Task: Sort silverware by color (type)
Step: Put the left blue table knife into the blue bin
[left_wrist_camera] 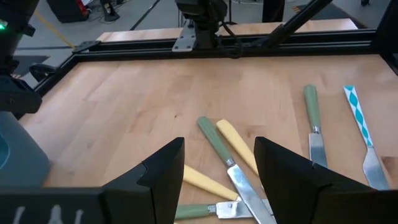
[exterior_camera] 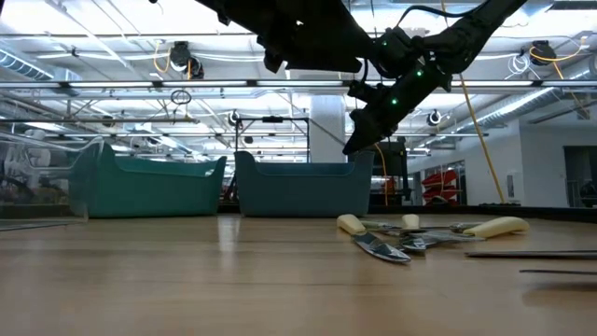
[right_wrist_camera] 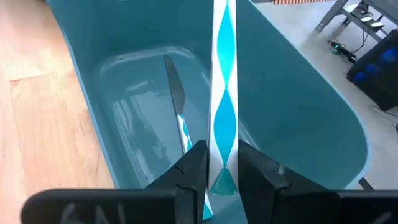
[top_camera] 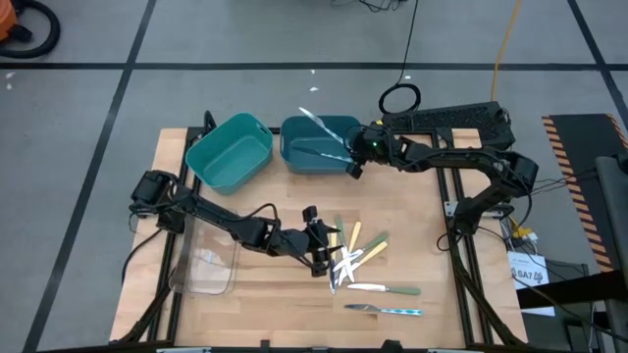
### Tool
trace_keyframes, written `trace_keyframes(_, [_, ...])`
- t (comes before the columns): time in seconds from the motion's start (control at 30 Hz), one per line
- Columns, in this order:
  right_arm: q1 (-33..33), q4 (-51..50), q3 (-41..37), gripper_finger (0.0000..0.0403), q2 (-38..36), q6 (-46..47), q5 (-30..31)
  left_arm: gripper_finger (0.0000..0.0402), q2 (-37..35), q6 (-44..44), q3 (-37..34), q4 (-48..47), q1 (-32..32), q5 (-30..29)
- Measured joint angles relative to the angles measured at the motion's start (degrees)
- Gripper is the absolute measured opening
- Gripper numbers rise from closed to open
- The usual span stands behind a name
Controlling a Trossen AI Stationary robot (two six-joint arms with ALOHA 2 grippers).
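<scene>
Several slim utensils with yellow and pale green handles lie in a loose pile [top_camera: 355, 257] on the wooden table; the same pile [left_wrist_camera: 230, 162] shows in the left wrist view. My left gripper [top_camera: 322, 250] hovers part open well above the pile, its fingers [left_wrist_camera: 163, 165] touching nothing. My right gripper [top_camera: 355, 157] hangs over the right teal bin [top_camera: 294, 157], shut on a blue-and-white patterned utensil [right_wrist_camera: 224, 93]. Another blue-handled knife [right_wrist_camera: 177, 106] lies on that bin's floor. My right gripper pinches the blue-and-white utensil between its two fingers at the handle's free end [right_wrist_camera: 222, 177]. The utensil sticks straight out ahead of the fingers, lifted clear above the bin; its metal end [top_camera: 308, 116] reaches past the bin's far wall.
A second teal bin [top_camera: 211, 162] stands left of the first. A clear tray [top_camera: 186, 275] sits near the table's left edge. A green-handled knife [top_camera: 388, 289] and a blue-handled knife [top_camera: 388, 310] lie apart near the table's near edge. Bare wood shows right of the pile.
</scene>
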Motion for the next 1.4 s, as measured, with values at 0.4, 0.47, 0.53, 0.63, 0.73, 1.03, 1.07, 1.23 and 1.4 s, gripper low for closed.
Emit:
trace_keyframes(0.4, [0.0,-3.4,2.8,0.0071,0.0,-2.6,0.7,0.0202,0.0,-0.5,0.0,-0.3,0.0,2.5])
trace_keyframes(0.47, [0.0,-5.5,4.1,0.0070,0.0,-2.8,0.7,0.0202,0.0,-0.8,0.0,-0.3,0.0,2.5])
trace_keyframes(0.53, [0.0,-8.6,5.5,0.0069,0.0,-3.0,0.7,0.0202,0.0,-1.0,0.0,-0.3,0.0,2.5])
trace_keyframes(0.63, [0.0,-13.7,7.8,0.0069,0.0,-3.4,0.7,0.0202,0.0,-1.2,0.0,-0.3,0.0,2.5])
trace_keyframes(0.73, [0.0,-16.7,9.5,0.0070,0.0,-3.9,0.7,0.0202,0.0,-1.2,0.0,-0.3,0.0,2.5])
trace_keyframes(1.03, [0.0,-23.6,13.5,0.0070,0.0,-4.0,0.7,0.0202,0.0,-1.3,0.0,-0.2,0.0,2.5])
trace_keyframes(1.07, [0.0,-23.9,13.6,0.0070,0.0,-4.1,0.7,0.0202,0.0,-1.3,0.0,0.0,0.0,2.5])
trace_keyframes(1.23, [-0.2,-24.8,13.7,0.0070,0.0,-5.0,0.8,0.0202,0.0,-1.3,0.0,0.4,0.0,2.5])
trace_keyframes(1.4, [-0.4,-25.9,13.7,0.0070,0.0,-5.5,0.7,0.0202,0.0,-1.3,0.0,0.5,0.0,2.5])
